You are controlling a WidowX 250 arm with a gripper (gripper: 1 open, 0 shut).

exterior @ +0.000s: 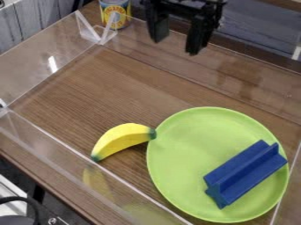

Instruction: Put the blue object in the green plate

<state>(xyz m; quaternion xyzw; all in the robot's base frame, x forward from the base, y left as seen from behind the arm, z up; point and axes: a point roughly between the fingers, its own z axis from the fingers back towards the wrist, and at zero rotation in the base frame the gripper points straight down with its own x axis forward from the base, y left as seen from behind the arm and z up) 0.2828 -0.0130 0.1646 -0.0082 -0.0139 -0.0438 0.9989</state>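
Observation:
The blue object [245, 172], a dark blue stepped block, lies on the right part of the green plate [194, 141] at the front right of the table. My gripper [178, 35] hangs at the top centre, far behind the plate, pointing down. It is open, its two black fingers [199, 39] spread apart with nothing between them.
A yellow banana [121, 139] lies just left of the plate, touching its rim. A yellow can [114, 12] stands at the back left. Clear plastic walls [47, 66] fence the wooden table on the left and front.

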